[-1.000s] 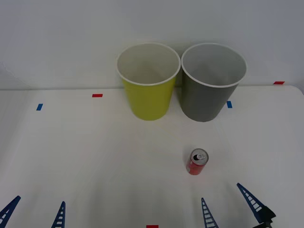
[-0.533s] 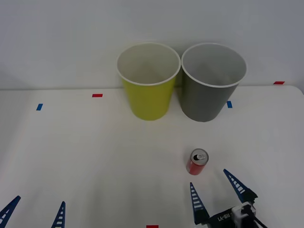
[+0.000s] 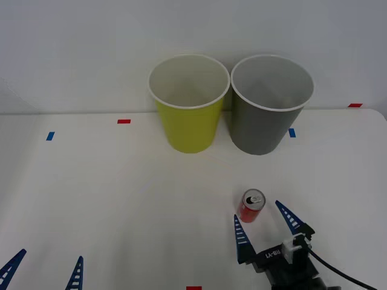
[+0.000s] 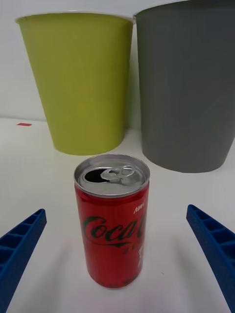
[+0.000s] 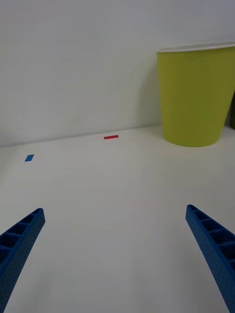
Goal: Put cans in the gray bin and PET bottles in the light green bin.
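The small red aluminium drink can [image 3: 251, 206] stands upright on the white tabletop [image 3: 121, 193], not yet gripped, just ahead of the right gripper [image 3: 264, 225] and between its wide-apart jaws; the tall dark gray plastic bin [image 3: 270, 103] beyond looks empty, and the left gripper [image 3: 43, 266] waits with jaws apart.

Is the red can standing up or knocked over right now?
Upright. The red can stands on its base on the table, silver top and pull-tab facing up, just ahead of the open right claw.

Right claw [image 3: 263, 225]: blue ribbed tapered fingers, black body w/ white lettering, white block and black cable behind. Left claw [image 3: 43, 269]: same blue ribbed fingers.
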Robot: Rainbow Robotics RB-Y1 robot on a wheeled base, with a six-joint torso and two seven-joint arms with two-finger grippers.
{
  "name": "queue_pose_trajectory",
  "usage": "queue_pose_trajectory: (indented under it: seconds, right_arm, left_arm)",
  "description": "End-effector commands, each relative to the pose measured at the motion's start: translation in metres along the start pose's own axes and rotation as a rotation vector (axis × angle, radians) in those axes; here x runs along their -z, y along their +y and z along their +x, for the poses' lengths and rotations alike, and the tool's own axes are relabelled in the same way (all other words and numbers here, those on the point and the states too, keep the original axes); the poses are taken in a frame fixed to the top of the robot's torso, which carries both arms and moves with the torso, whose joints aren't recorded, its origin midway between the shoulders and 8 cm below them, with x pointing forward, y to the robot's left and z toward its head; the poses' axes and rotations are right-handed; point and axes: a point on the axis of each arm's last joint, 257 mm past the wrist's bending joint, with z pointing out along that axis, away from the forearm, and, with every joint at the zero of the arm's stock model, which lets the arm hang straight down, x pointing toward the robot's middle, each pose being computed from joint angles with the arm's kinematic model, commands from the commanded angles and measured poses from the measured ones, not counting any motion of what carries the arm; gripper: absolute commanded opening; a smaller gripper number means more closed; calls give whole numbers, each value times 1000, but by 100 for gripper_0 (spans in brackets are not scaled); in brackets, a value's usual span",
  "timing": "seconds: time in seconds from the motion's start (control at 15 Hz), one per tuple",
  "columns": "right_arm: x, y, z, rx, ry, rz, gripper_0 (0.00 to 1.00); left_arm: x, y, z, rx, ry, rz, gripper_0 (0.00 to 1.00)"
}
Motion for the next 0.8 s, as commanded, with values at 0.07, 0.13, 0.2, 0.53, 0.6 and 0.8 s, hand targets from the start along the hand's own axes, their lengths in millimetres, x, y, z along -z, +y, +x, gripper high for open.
queue_pose_trajectory:
  seconds: [0.07, 0.13, 0.2, 0.53, 0.6, 0.8]
  right_arm:
    - [-16, -3, 4, -6, -25, 19, 100]
    - [-22, -2, 0, -6, -34, 21, 100]
    - [-29, -1, -2, -8, -33, 18, 100]
    - [-41, -12, 0, 0, -12, 28, 100]
    - [-41, -12, 0, -5, -10, 27, 100]
    - [-45, -11, 0, -13, -5, 25, 90]
  left_arm:
    - [0, 0, 0, 0, 0, 0, 100]
    - [0, 0, 0, 0, 0, 0, 100]
    - [0, 0, 0, 0, 0, 0, 100]
    - [0, 0, 0, 0, 0, 0, 100]
    - [0, 0, 0, 0, 0, 0, 100]
    - [0, 0, 0, 0, 0, 0, 100]
